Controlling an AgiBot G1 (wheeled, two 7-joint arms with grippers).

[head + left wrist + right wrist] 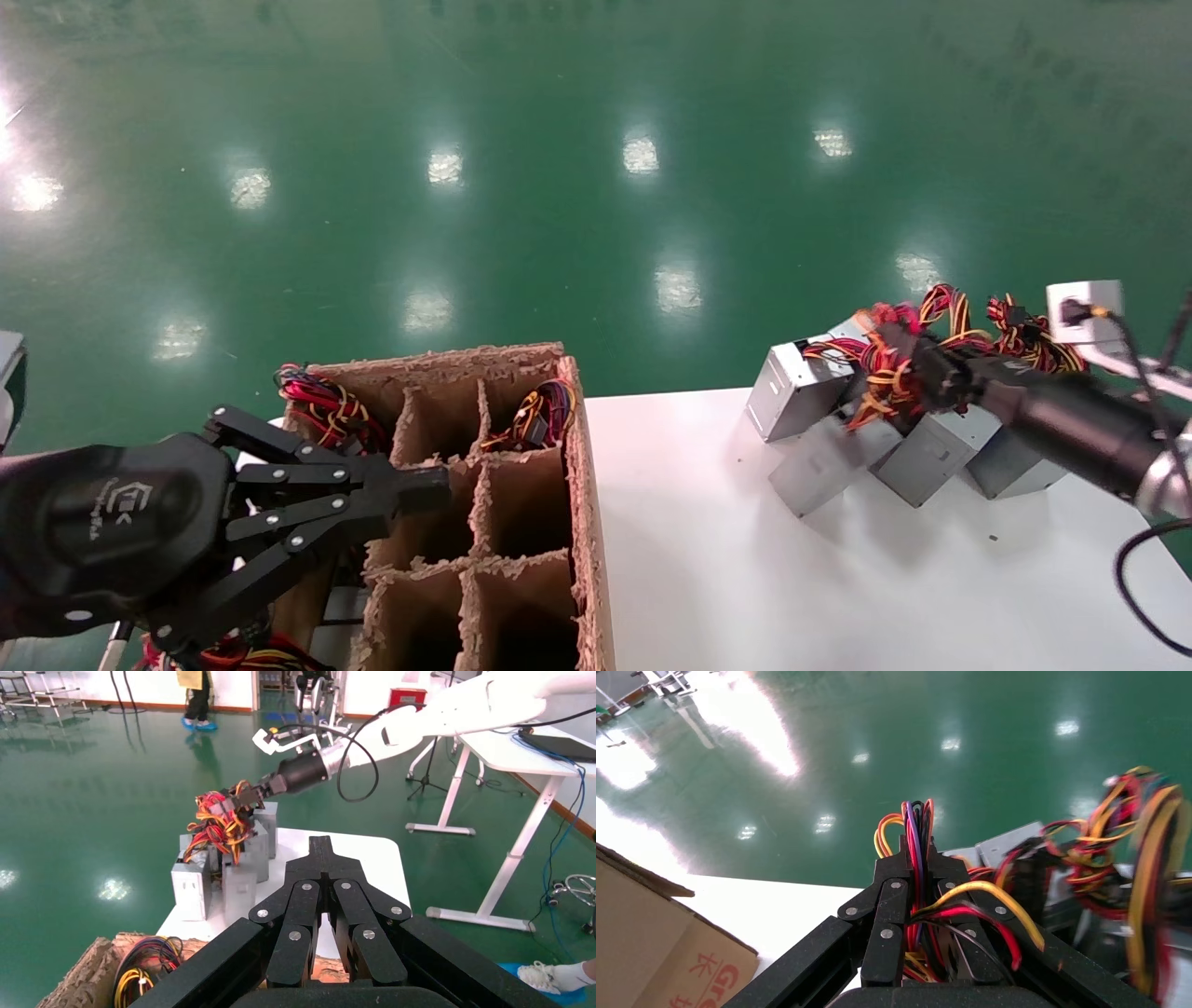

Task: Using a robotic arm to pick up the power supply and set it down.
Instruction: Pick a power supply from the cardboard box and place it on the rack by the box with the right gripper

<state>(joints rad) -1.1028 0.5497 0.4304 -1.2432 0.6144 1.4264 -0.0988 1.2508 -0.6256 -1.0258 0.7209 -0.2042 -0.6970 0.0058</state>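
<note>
Black multi-link claw of the right gripper, on a black cylindrical wrist and white arm entering the head view from 3 o'clock, is pinched on the red, yellow, orange and black wire bundle of a silver-grey rectangular metal power supply. In the right wrist view the fingers press together with purple, red, yellow and black strands clamped between them. That box sits at about 4 o'clock on the white table, tilted, touching a cluster of other grey metal supplies; how many there are is hard to tell, since wires and the arm cover them.

Writing: a white logo marks the left gripper's black housing, too small to read. Red print on the brown cardboard box in the right wrist view is cut off, showing "Gre" and a Chinese character.

At 8 o'clock in the head view the left gripper hangs over the divided cardboard crate, its fingers closed together on nothing. Two far cells of the crate hold coloured wire bundles; whatever lies beneath them is hidden by the partitions. A white camera block with a black plug sits at the 3 o'clock edge.
</note>
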